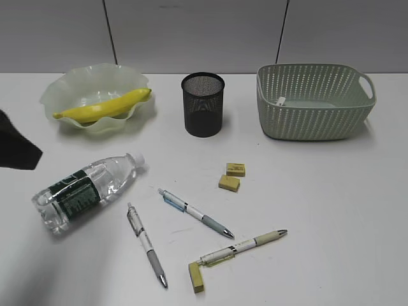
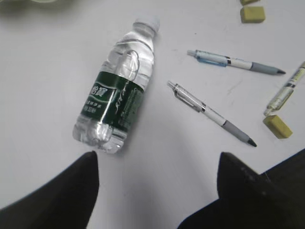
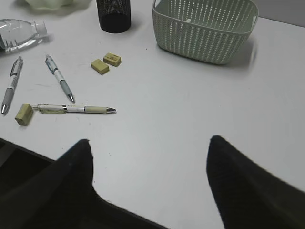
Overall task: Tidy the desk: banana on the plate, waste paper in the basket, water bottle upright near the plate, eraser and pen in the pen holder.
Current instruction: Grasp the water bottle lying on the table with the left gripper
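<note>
The banana lies in the ruffled pale-green plate at the back left. On its side on the desk lies the water bottle, cap toward the plate. My left gripper hangs open high above the desk, toward the bottle's base end, nothing between its fingers. Three pens and three yellow erasers lie loose. The black mesh pen holder stands at the back. My right gripper is open over bare desk. Inside the basket a small white bit shows; the waste paper is otherwise hidden.
A dark part of my left arm enters at the exterior view's left edge, beside the bottle. The basket stands at the back right, the pen holder to its left. A grey wall runs behind the desk.
</note>
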Robot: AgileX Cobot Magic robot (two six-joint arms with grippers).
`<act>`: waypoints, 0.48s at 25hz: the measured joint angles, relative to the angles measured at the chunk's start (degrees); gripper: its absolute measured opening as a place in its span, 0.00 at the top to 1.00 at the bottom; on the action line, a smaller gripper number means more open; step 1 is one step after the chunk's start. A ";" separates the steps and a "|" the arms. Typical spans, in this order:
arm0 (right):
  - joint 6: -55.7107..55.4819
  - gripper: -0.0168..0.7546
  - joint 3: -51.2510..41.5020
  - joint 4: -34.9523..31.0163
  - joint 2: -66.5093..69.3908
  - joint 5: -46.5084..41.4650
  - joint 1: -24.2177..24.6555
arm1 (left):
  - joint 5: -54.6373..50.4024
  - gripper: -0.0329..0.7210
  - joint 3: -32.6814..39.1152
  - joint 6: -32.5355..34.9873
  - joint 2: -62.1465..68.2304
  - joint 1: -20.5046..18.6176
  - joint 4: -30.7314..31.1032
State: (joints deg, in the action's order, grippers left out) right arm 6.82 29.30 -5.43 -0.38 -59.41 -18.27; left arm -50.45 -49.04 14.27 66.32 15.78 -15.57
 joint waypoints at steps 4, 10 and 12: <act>-0.06 0.22 0.00 0.00 0.00 0.00 0.00 | 0.37 0.19 -5.18 1.56 11.23 0.80 0.20; -0.06 0.22 0.00 0.00 0.00 0.00 0.00 | 1.41 0.18 -12.07 3.86 23.48 6.02 4.75; -0.06 0.22 0.00 0.00 0.00 0.00 0.00 | 1.59 0.18 -13.99 3.91 26.36 7.45 6.65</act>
State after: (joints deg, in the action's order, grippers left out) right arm 6.76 29.30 -5.43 -0.38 -59.41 -18.27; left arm -48.85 -63.03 18.18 92.68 23.22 -8.91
